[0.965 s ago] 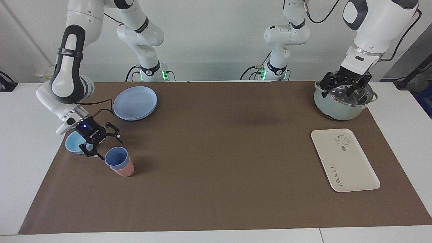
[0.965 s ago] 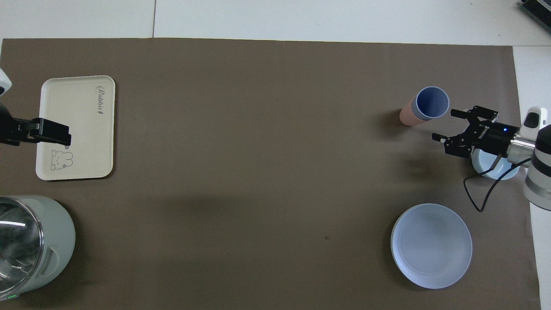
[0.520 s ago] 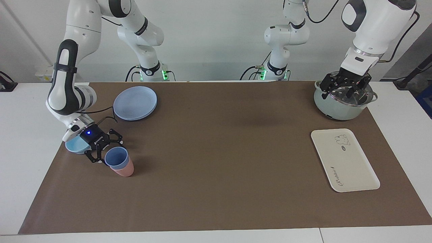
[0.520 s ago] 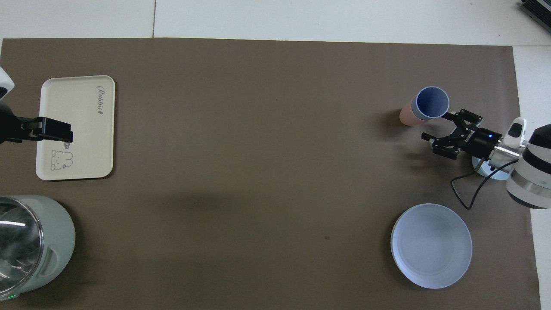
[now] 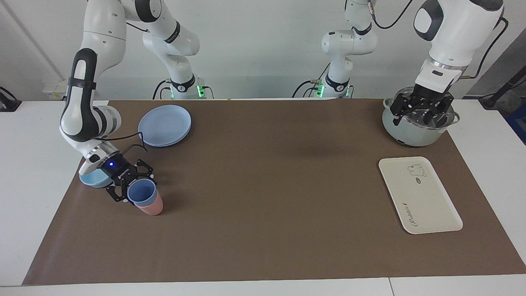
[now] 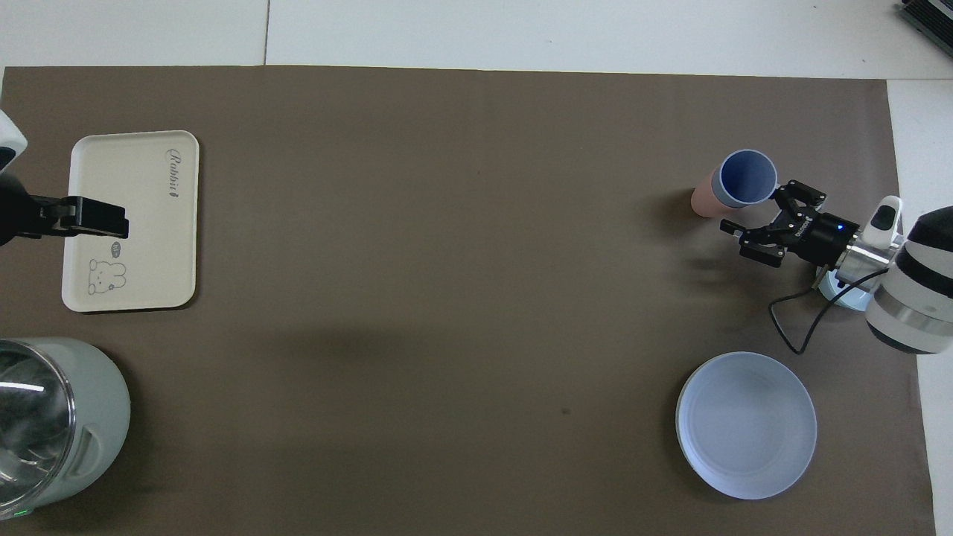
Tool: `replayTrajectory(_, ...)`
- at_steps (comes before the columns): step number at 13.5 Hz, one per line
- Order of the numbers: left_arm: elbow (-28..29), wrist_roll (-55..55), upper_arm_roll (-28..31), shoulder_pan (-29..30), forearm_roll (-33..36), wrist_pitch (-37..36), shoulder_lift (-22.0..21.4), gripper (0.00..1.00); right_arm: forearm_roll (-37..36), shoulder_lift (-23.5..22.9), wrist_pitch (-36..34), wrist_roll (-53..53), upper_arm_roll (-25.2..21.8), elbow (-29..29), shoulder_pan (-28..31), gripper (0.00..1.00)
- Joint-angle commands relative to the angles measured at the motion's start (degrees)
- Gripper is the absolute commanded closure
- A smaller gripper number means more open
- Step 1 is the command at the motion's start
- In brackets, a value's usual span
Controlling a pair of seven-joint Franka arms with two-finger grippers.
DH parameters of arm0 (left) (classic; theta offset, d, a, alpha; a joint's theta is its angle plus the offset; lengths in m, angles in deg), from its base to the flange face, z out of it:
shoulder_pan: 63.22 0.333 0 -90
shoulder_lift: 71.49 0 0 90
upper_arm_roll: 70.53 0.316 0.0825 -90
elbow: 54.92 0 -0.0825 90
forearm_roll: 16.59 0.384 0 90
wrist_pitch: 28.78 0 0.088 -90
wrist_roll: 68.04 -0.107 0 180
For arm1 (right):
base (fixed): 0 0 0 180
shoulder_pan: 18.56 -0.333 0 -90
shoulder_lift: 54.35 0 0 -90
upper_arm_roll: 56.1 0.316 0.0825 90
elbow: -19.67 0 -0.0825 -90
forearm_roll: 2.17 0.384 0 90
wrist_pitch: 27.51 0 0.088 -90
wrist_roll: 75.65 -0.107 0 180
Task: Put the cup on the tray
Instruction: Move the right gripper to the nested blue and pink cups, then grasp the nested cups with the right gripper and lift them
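Closer in than a second ago, the right gripper (image 5: 130, 190) has slid from over the shallow light-blue bowl (image 5: 93, 179) toward the small periwinkle-blue plastic tumbler, the cup (image 5: 142, 193); its jaws stand apart, one finger at the rim on the robots' side and nothing gripped yet. The left gripper (image 5: 420, 109) hangs high over the tray, beyond the pale-green pot with a steel rim (image 5: 411, 131), jaws apart too, and appears to be waiting there.

Nearest the robots lie the round pale-blue plate (image 5: 164, 125) at the right arm's end of the bench and the pot at the left arm's end. Farther out comes the bowl, then the cup, which stands nested upright in a salmon-pink tumbler (image 5: 151, 207) of like size. The flat cream-white rectangular tray (image 5: 419, 195) with a bear drawing lies well apart, at the left arm's end, with nothing on it.

The cup looks light, stiff and rather slick, a thin tapered plastic wall. My guess is that a pinch across the upper wall just under the rim suits best. Nested as it is, the pink tumbler may lift with it or topple.
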Motion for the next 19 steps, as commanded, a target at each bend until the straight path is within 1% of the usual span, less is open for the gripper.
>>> replayTrajectory(1,2.97,0.31,0.3,-0.5,0.08,3.03,-2.1,0.0,2.51,-1.25,0.99,1.17,0.11,1.78,-0.76,0.0)
replayTrajectory(5,3.23,0.31,0.3,-0.5,0.08,4.35,-2.01,0.0,2.69,-1.86,3.8,1.17,0.11,2.4,-1.64,0.0)
replayTrajectory(8,3.23,0.31,0.3,-0.58,0.08,4.62,-2.01,0.0,2.87,-1.95,4.16,1.17,0.2,2.4,-2.25,0.0)
replayTrajectory(10,3.14,0.4,0.3,-0.58,-0.19,4.96,-1.93,0.0,5.4,-1.95,4.33,1.17,0.2,2.4,-3.13,0.01)
replayTrajectory(11,3.14,0.75,0.3,-0.5,-1.58,5.49,-1.84,0.0,5.59,-1.95,4.77,1.17,0.2,2.4,-3.4,0.03)
replayTrajectory(12,3.14,1.88,0.3,-0.5,-3.59,6.28,-1.75,0.0,5.85,-2.04,4.86,1.17,0.2,2.48,-3.57,0.09)
replayTrajectory(13,3.14,3.11,0.3,-0.5,-4.4,6.98,-1.66,0.0,5.85,-2.04,4.86,1.34,0.2,2.49,-3.58,0.16)
replayTrajectory(14,3.14,3.99,0.3,-0.58,-4.58,7.77,-1.57,0.0,5.85,-2.04,4.86,2.91,0.2,2.57,-3.58,0.49)
replayTrajectory(15,3.14,4.61,0.3,-0.67,-4.76,8.39,-1.49,0.0,5.59,-2.21,4.86,4.75,0.11,3.36,-3.58,0.94)
replayTrajectory(16,3.14,5.49,0.3,-0.67,-4.76,8.92,-1.49,0.0,5.5,-2.39,4.69,4.77,0.19,3.54,-3.49,1.0)
replayTrajectory(18,3.32,6.55,0.21,-1.72,-5.02,10.76,-1.48,0.0,4.98,-1.87,4.68,3.99,0.11,3.54,-3.57,1.0)
replayTrajectory(19,4.01,7.16,0.3,-2.25,-5.11,11.47,-1.57,0.0,4.37,-0.47,4.95,2.76,0.02,3.37,-3.92,1.0)
